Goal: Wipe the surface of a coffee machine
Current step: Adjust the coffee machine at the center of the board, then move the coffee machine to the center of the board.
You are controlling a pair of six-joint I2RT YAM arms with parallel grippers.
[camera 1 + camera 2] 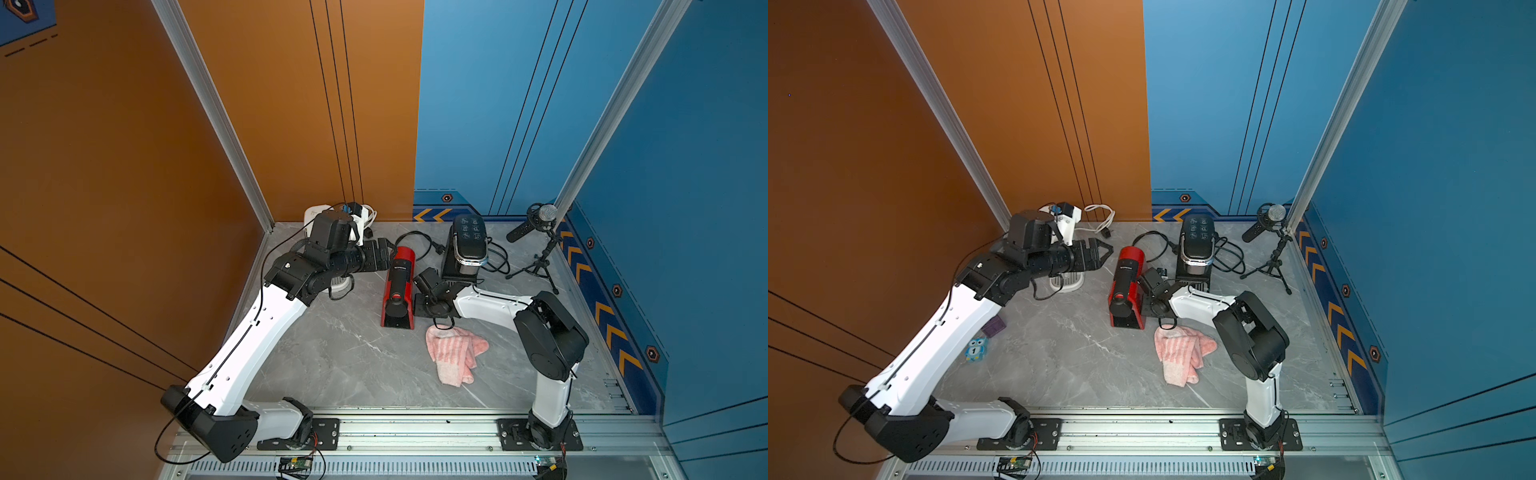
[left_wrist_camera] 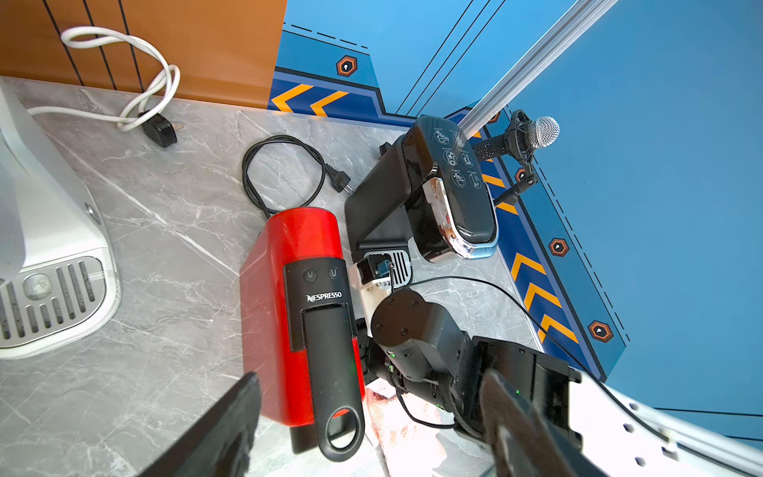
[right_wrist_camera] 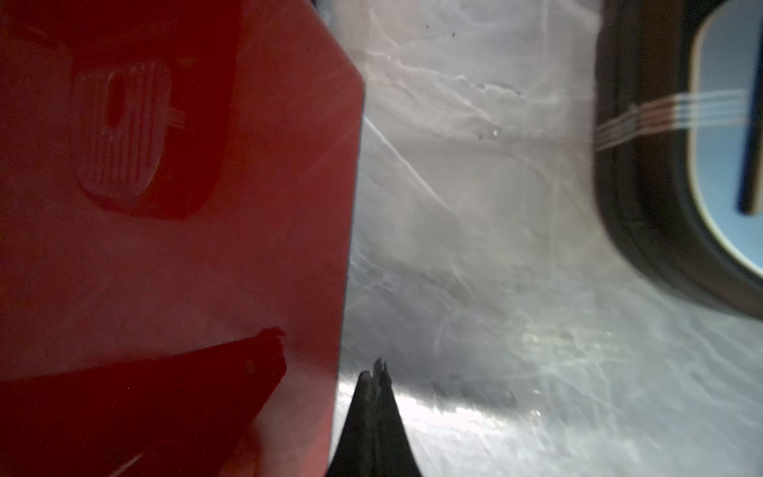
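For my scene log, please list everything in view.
red coffee machine: 1, red, table centre
black coffee machine: 1, black, behind it, rightward
white coffee machine: 1, white, back left
towel: 1, pink, loose, front right of red machine
microphone: 1, black, back right corner
cords: 3, black and white, at back
owl card: 1, blue, left side
purple piece: 1, purple, beside it
left gripper: 1, black, open, near red machine's rear
right gripper: 1, black, shut, empty, beside red machine
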